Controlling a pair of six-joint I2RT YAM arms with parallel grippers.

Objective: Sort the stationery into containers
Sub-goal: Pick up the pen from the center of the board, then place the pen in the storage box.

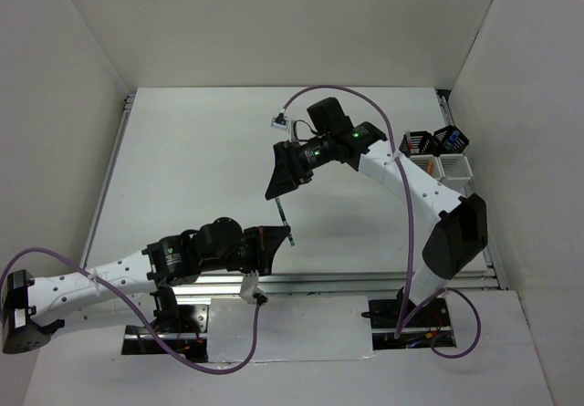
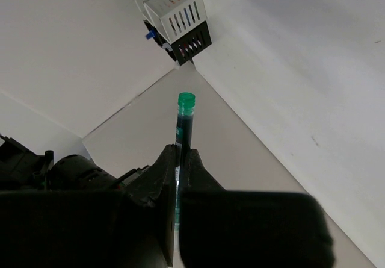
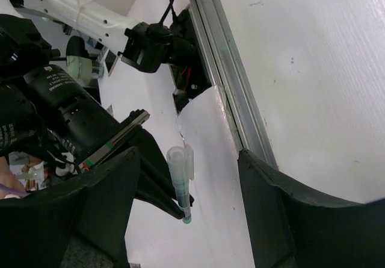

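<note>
Left gripper (image 2: 179, 150) is pressed together on the barrel of a green-capped pen (image 2: 184, 129), holding it near the table's centre, slightly toward 6 o'clock in the top view. Right gripper (image 3: 183, 159) hangs just above, its fingers spread on either side of the pen's free end without touching it. This looks like a handover. Next, the right fingers must close on bare barrel beyond the left's pinch before the left lets go. The slatted bins (image 1: 436, 155) wait at 2 o'clock.
</note>
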